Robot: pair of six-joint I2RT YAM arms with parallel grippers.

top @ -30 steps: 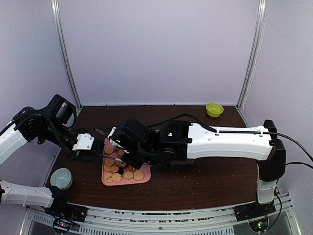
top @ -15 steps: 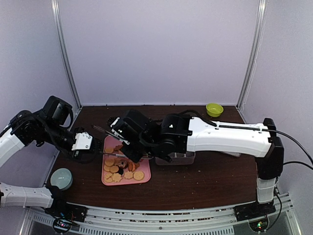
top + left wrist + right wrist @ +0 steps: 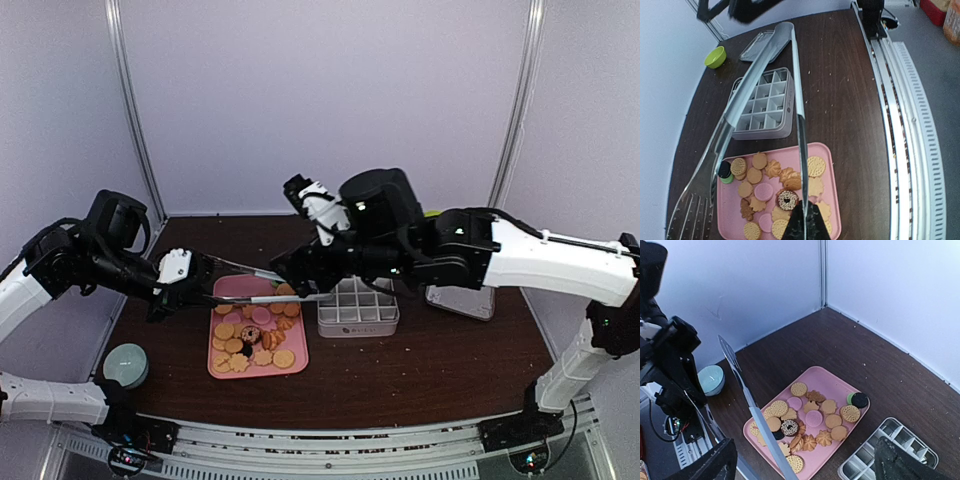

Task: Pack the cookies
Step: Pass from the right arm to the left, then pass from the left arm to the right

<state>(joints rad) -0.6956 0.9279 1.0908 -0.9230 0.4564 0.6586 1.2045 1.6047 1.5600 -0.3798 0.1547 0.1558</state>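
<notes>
The cookies [image 3: 250, 335] lie in a heap on a pink tray [image 3: 215, 372]: golden rounds and flower shapes, a few pink, some dark and one green. My left gripper [image 3: 190, 272] is shut on one arm of the metal tongs [image 3: 262, 284], which reach across above the tray. In the left wrist view that arm of the tongs [image 3: 799, 100] runs between the jaws of my left gripper [image 3: 802, 220], over the cookies [image 3: 775, 185]. My right gripper [image 3: 305, 270] stands wide open at the tongs' far end, and nothing sits between the fingers of that gripper [image 3: 807, 467].
A grey compartment box [image 3: 358, 308] stands right of the tray, its cells showing no cookies [image 3: 762, 107]. Its lid [image 3: 460, 300] lies further right. A teal bowl [image 3: 125, 363] is at the front left and a green bowl [image 3: 716, 56] at the back right.
My right gripper has opened, let go of the tongs and lifted back to the right, uncovering the compartment box. The left gripper keeps its hold on the tongs.
</notes>
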